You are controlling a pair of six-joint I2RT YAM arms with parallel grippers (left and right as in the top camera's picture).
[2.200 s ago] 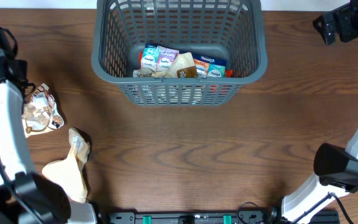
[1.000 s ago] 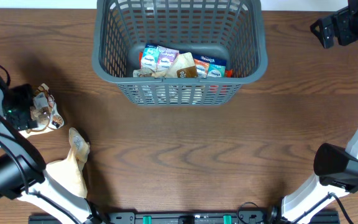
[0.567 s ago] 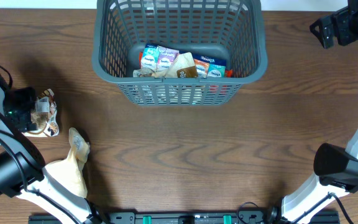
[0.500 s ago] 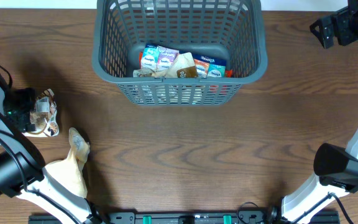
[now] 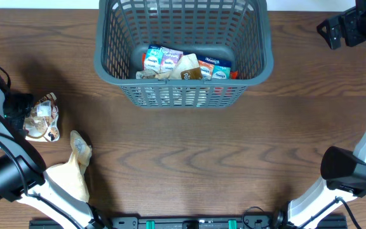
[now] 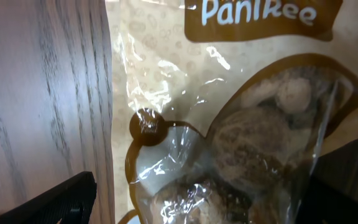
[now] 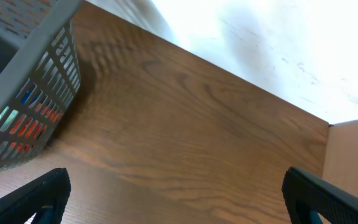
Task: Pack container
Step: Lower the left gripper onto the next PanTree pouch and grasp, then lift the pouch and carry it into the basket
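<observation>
While left claw [image 6: 197, 200] straddles Panikee packet [image 6: 229, 124], container [image 5: 183, 83] holds snacks [image 5: 170, 62]

Left gripper [image 5: 28, 114] reached snack packet [image 5: 44, 119]

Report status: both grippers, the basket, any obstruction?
Left gripper open around snack packet. Right gripper open, empty, off right of basket. Basket part-filled. Nothing in the way.

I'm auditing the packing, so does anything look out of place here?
Yes: two items lie outside the basket, on the left of the table: a snack packet and, nearer the front edge, a crumpled beige bag. Nothing looks spilled or broken.
</observation>
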